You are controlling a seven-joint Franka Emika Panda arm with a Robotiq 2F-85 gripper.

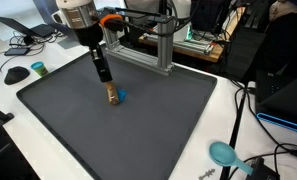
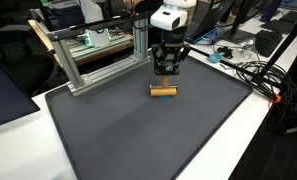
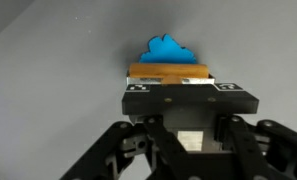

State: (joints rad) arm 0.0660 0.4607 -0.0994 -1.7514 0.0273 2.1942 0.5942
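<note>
Blue piece half hidden behind wooden cylinder.

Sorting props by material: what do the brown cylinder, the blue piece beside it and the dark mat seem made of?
Brown cylinder: likely wood, with a matte, even tan-brown surface. Blue piece: probably plastic or foam, in a flat saturated colour. Dark mat: rubbery or fabric, dull with no glare.

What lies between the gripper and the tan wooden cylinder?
A short wooden stem: in an exterior view it shows between black gripper and tan wooden cylinder.
</note>
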